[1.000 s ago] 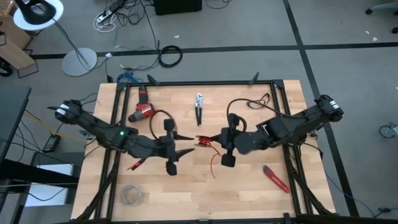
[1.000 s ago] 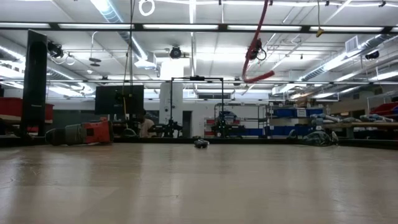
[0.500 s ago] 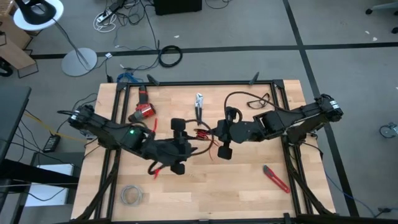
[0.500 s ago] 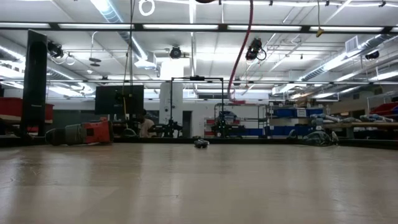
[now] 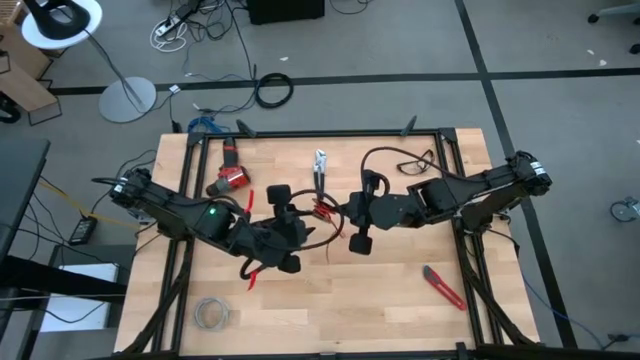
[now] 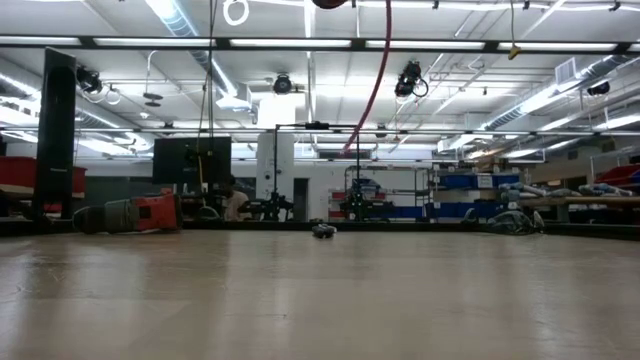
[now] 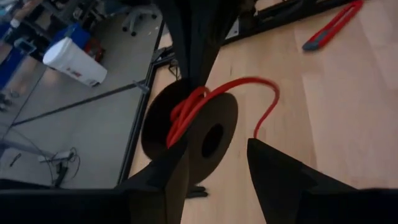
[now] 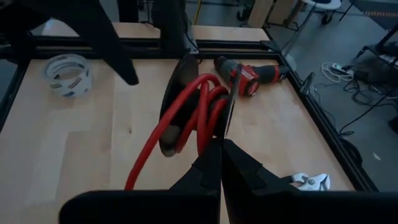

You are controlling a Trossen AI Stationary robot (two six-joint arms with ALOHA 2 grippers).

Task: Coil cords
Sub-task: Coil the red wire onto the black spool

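Both arms meet over the middle of the desk (image 5: 400, 310), and the red cord (image 8: 186, 121) is between them, lifted off the wood. In the right wrist view several turns of it sit in a loop against a dark disc, just in front of the right end effector (image 8: 221, 146), whose fingers are pressed together at the loop's edge; whether they pinch a strand I cannot say for sure. The left end effector (image 7: 217, 158) faces the same bundle from the other side with its fingers apart, holding nothing. One free tail of the cord leaves the loop and curves down toward the wood, so the loose length lies on the left arm's side, and I judge this arm is nearer to catch it for the next turn. Around them lie a red drill (image 5: 228, 178) and pliers (image 5: 320, 165) behind, a red utility knife (image 5: 443, 287) at the right, a roll of clear tape in front; none blocks the way.
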